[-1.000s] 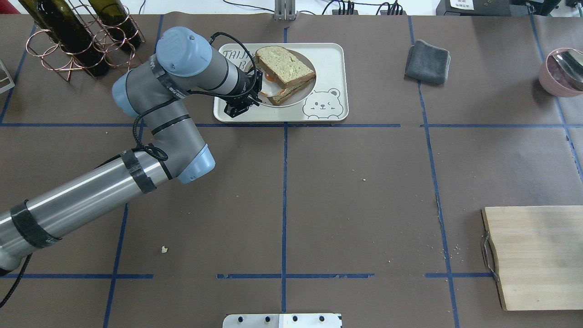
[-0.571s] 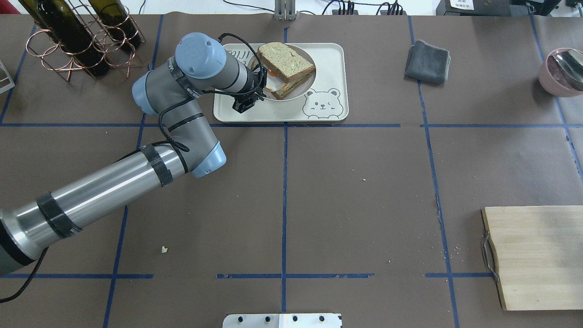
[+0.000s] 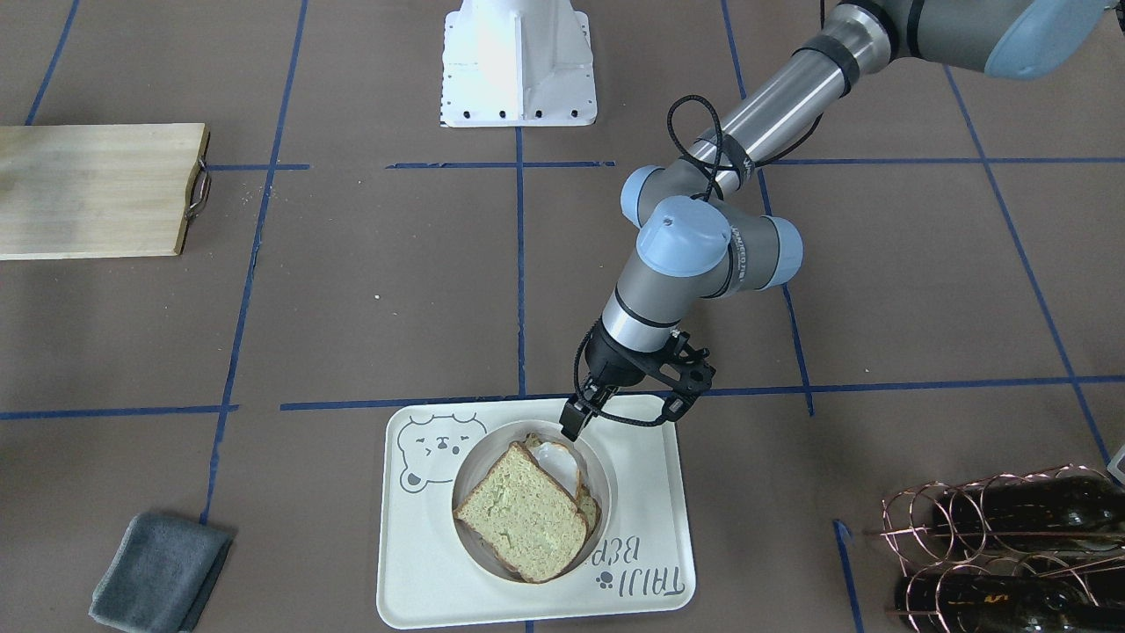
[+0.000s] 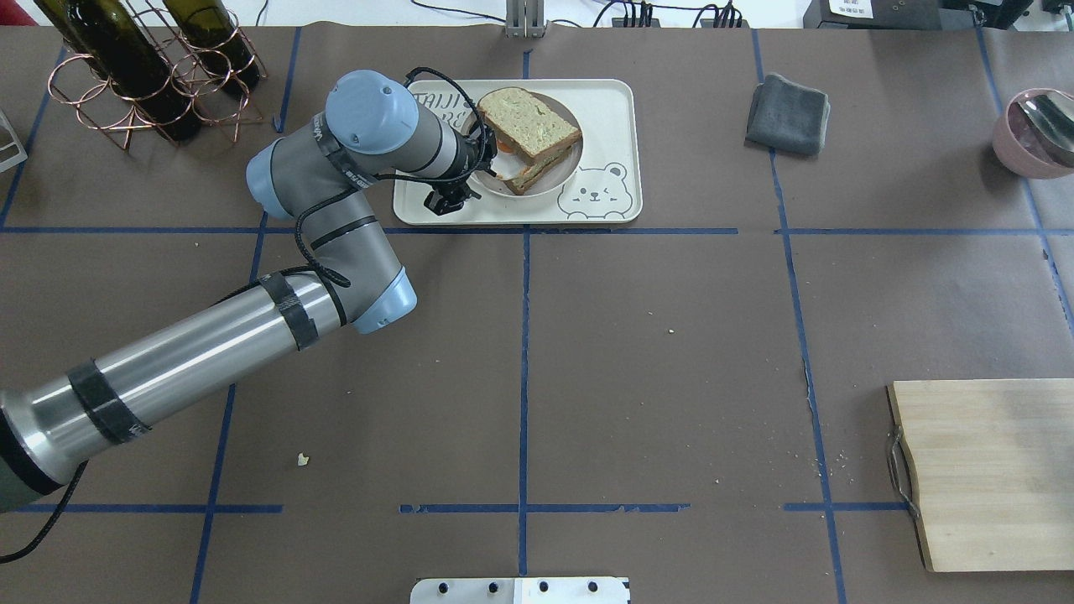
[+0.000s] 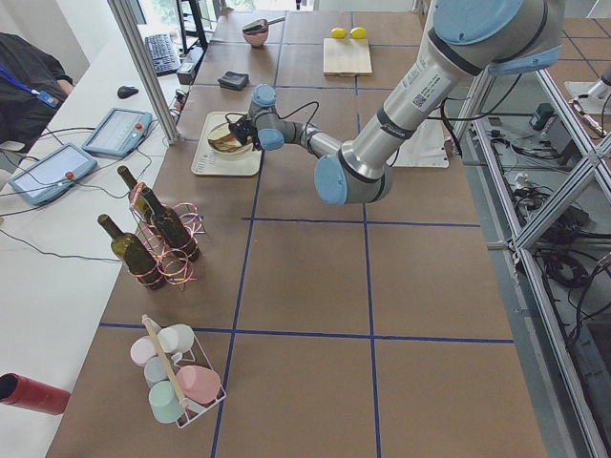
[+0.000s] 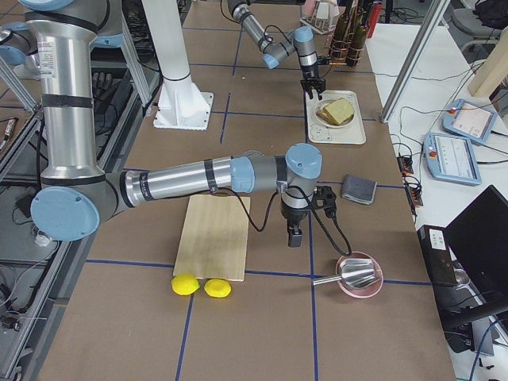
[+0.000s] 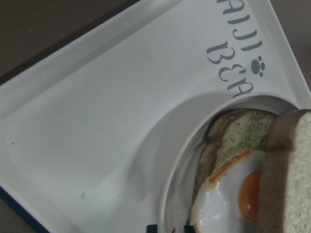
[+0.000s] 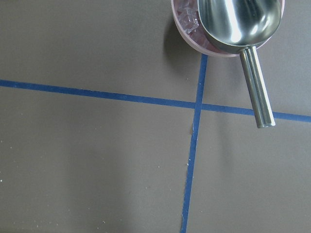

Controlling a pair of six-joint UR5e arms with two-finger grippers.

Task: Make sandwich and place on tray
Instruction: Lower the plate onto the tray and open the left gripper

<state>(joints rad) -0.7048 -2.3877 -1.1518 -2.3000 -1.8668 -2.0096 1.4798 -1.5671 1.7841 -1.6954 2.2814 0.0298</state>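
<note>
The sandwich (image 4: 529, 126) lies on a small round white plate (image 4: 550, 184) that rests on the cream bear tray (image 4: 604, 109) at the far middle of the table. Its top slice (image 3: 523, 510) covers most of the fried egg (image 7: 223, 204) and the lower slice. My left gripper (image 4: 489, 170) is low at the plate's near-left edge, beside the egg. In the left wrist view its narrow-set fingertips (image 7: 152, 227) stand on either side of the plate's rim. My right gripper (image 6: 294, 236) shows only in the exterior right view, hanging over bare table near the wooden board; it is wide open.
A wooden board (image 4: 990, 470) with a metal handle lies at the near right, two lemons (image 6: 198, 286) to its right. A pink bowl with a metal scoop (image 4: 1036, 130) and a folded grey cloth (image 4: 789, 113) are at the far right. Wine bottles in a copper rack (image 4: 143, 67) stand far left.
The left gripper has come down a little. The top slice still lies askew over the lower slice. The tray has stayed in place.
</note>
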